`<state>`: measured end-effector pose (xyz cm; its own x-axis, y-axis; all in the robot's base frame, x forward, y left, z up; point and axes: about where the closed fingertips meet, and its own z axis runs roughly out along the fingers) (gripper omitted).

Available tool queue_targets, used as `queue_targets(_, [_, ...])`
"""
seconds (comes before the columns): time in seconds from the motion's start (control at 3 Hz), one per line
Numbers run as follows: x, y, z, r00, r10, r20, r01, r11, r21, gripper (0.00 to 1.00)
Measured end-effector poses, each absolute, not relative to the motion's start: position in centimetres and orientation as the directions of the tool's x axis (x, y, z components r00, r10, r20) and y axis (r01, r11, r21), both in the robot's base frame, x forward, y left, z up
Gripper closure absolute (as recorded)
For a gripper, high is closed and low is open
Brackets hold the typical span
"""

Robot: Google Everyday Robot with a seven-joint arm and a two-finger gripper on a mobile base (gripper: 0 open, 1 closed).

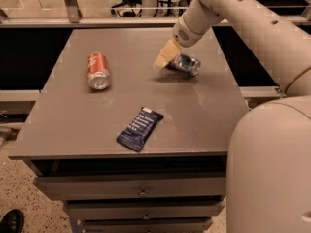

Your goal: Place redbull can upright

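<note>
**Gripper low beside the lying redbull can**

One gripper [164,60] is in view, at the far right part of the table [204,110], its tan tip low over the top and against the left end of the redbull can [186,64]. Whether it is open, closed or gripping the can cannot be told.

There are two cans. The redbull can lies on its side, tilted across the table, just right of the gripper. The single arm [233,13] comes down from the upper right, slanting left to the wrist above the can.

The second, an orange-red can [98,71], also lies on its side, well apart at the far left. One dark blue wrapper [140,128] lies flat near the front edge.

Drawers [141,191] sit below the top. The robot's pale body [269,169] fills the near right, and a dark shoe [10,221] shows on the floor at the near left.
</note>
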<state>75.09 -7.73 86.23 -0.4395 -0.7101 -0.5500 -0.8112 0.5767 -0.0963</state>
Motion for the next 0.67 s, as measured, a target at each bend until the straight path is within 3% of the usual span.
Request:
queue_targets(0.33, [75.91, -8.28, 84.46, -0.465, -0.722, -0.512, -0.804, 0.587, -0.098, 0.00])
queue_targets(0.67, [76.34, -8.97, 83.63, -0.480, -0.734, -0.481, -0.799, 0.592, -0.106, 0.16])
